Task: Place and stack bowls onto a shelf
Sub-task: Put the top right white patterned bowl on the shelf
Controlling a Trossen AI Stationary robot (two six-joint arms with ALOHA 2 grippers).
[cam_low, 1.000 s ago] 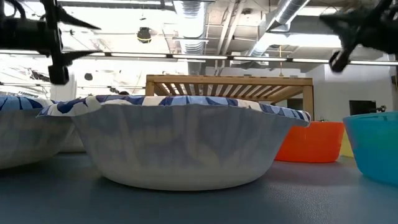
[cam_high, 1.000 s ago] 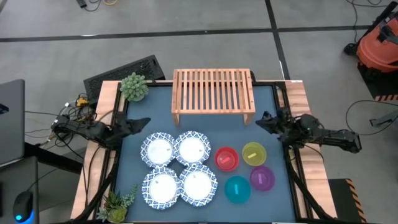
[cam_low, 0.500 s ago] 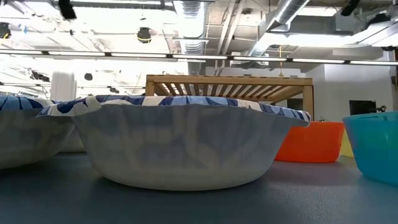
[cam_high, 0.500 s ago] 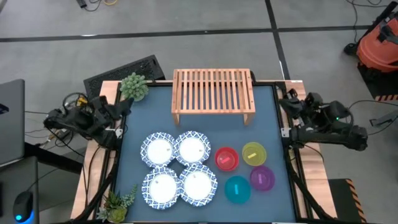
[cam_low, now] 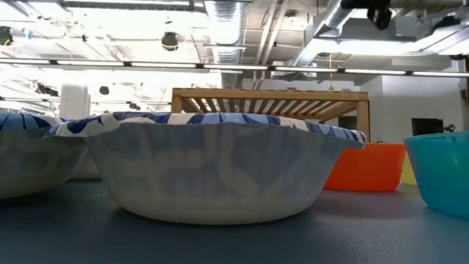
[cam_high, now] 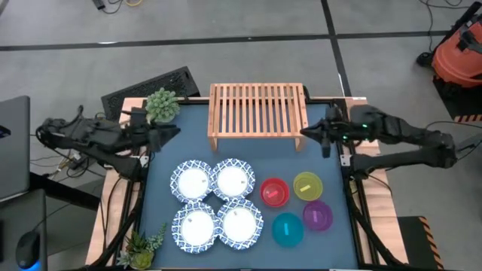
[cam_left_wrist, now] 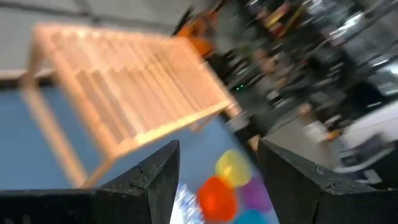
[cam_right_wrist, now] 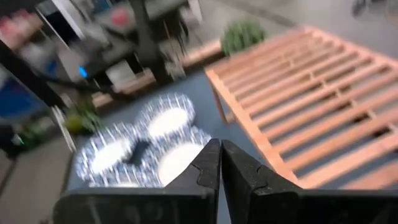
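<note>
Bowls (cam_high: 213, 202) sit empty on the table (cam_high: 245, 154); shelf (cam_high: 257, 110) bare.

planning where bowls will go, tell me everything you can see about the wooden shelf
The shelf is a low light-wood rack with a top of parallel slats in a rectangular frame, standing level on short corner legs. It sits at the far middle of the dark blue table; nothing shows on its top. All bowls lie nearer, apart from it. The right end effector hovers by its right corner, not touching as far as can be seen.
</note>
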